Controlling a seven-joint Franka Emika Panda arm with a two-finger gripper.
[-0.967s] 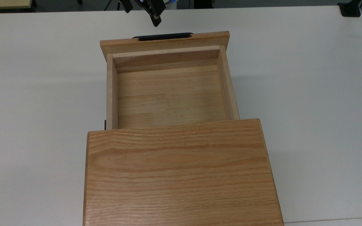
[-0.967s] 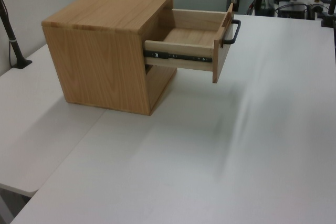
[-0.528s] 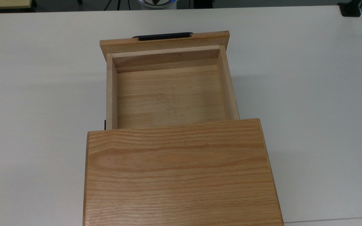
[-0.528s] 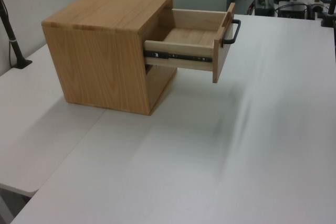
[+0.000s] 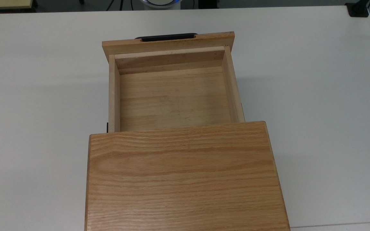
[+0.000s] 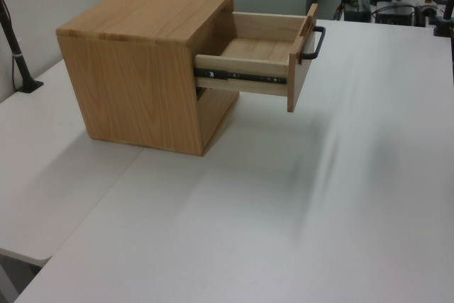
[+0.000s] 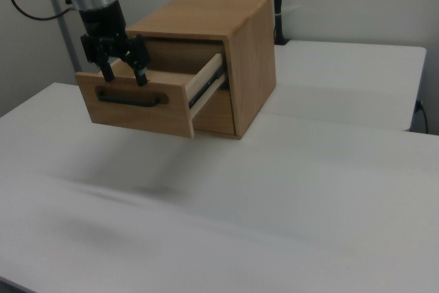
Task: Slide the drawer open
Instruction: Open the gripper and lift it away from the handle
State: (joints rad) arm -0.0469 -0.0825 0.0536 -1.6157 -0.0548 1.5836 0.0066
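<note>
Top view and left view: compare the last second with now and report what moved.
The gripper moved: a second ago it hung at the top view's upper edge just beyond the handle, then drew away out of that view. In the right view it now hovers open above the front panel, holding nothing. The drawer stayed pulled out by the same amount, empty, and the cabinet did not shift on the table.
</note>
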